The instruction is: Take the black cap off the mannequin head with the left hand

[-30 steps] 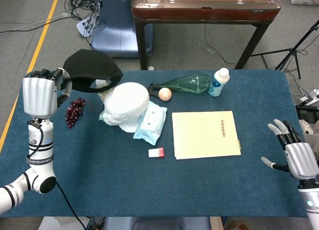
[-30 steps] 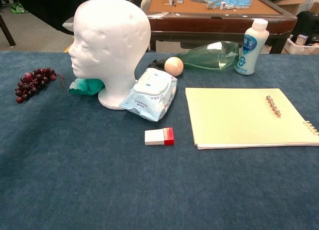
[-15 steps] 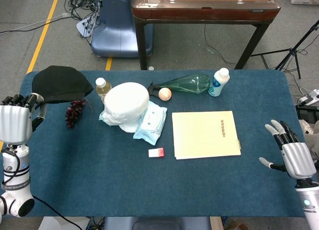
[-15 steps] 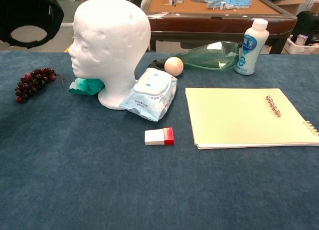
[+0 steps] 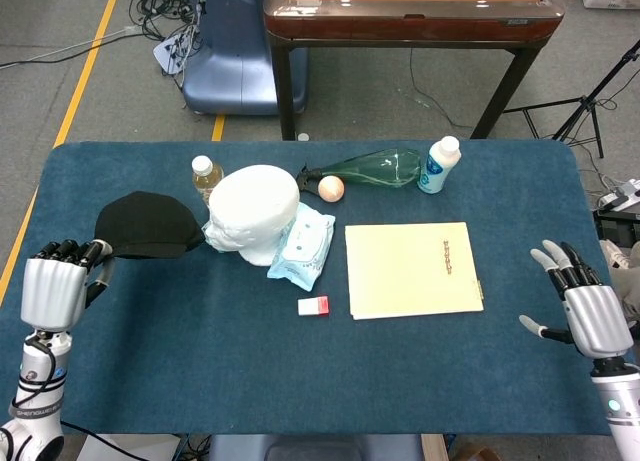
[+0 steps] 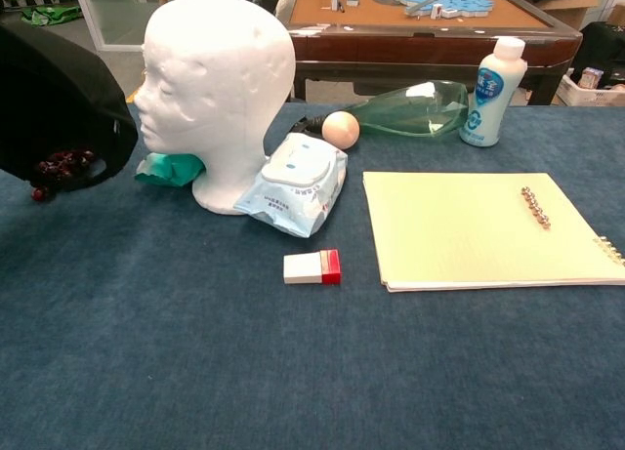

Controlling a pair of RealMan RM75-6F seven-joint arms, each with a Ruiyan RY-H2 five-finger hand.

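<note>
While the left hand (image 5: 55, 291) is raised over the table's left edge with its fingers curled around the rim of the black cap (image 5: 147, 227), the cap is off the mannequin head (image 5: 253, 209) and held just to its left, above the blue table (image 5: 300, 371). From the chest view the cap (image 6: 59, 103) hangs in front of the dark grapes (image 6: 61, 164), partly covering them. Bare and white, the mannequin head stands upright, touching a pack of wipes (image 5: 301, 245). Well apart at the right edge, the right hand (image 5: 585, 311) holds nothing, fingers spread, beyond the yellow notebook (image 5: 412, 269)
</note>
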